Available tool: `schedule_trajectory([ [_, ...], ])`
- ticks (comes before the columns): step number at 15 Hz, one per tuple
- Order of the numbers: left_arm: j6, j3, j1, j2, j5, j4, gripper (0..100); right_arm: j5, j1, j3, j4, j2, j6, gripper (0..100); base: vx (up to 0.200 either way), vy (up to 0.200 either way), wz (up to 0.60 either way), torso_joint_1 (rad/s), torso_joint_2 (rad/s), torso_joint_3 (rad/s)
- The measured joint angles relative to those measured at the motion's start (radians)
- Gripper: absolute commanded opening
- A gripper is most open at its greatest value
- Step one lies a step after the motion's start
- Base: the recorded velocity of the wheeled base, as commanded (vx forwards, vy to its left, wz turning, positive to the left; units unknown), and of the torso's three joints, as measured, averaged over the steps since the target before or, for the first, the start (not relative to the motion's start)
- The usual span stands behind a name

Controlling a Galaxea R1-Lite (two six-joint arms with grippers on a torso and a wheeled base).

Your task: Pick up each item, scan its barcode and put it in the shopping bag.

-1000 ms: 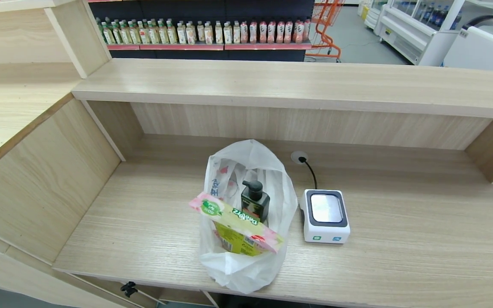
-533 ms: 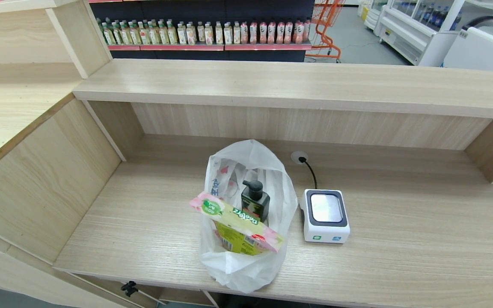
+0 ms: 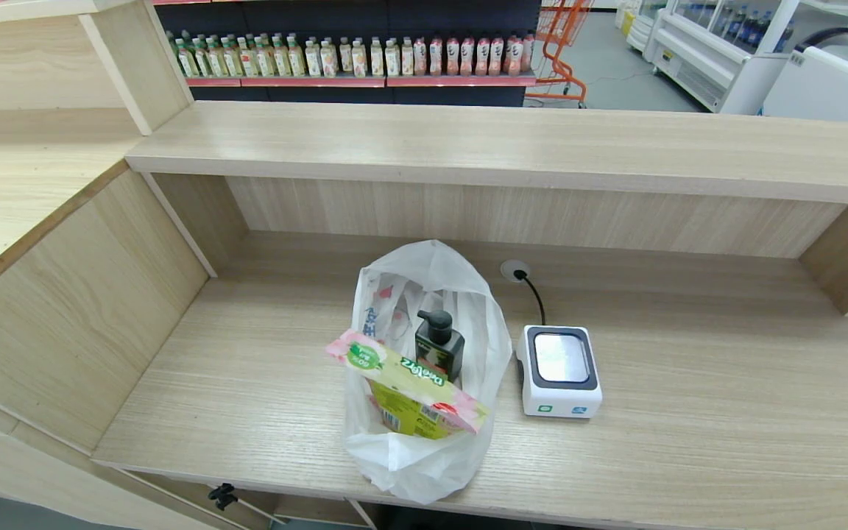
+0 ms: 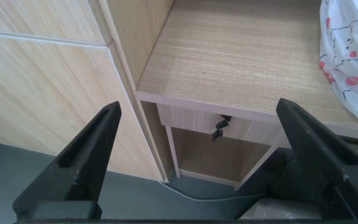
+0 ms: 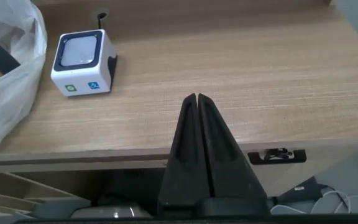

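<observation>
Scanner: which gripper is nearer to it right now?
Right. The right gripper sits shut off the counter's front edge, to the scanner's right. The left gripper hangs open off the counter's left front corner, beyond the shopping bag from the scanner.

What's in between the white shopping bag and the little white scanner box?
Nothing but a thin strip of bare wooden counter. The head view shows the shopping bag and the scanner side by side, close together.
</observation>
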Motion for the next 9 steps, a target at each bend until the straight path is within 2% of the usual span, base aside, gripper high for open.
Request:
schedule_trajectory([
  [3,0.000,0.000,0.000,0.000,-0.001,0.000,100,0.002,0.000,0.000,0.000,0.000,-0.001,0,0.000,0.000,0.00,0.000,0.00,0.000],
  [9,0.002,0.000,0.000,0.000,-0.001,0.000,100,0.002,0.000,0.000,0.001,0.000,-0.001,0,0.000,-0.200,0.00,0.000,0.00,0.005],
])
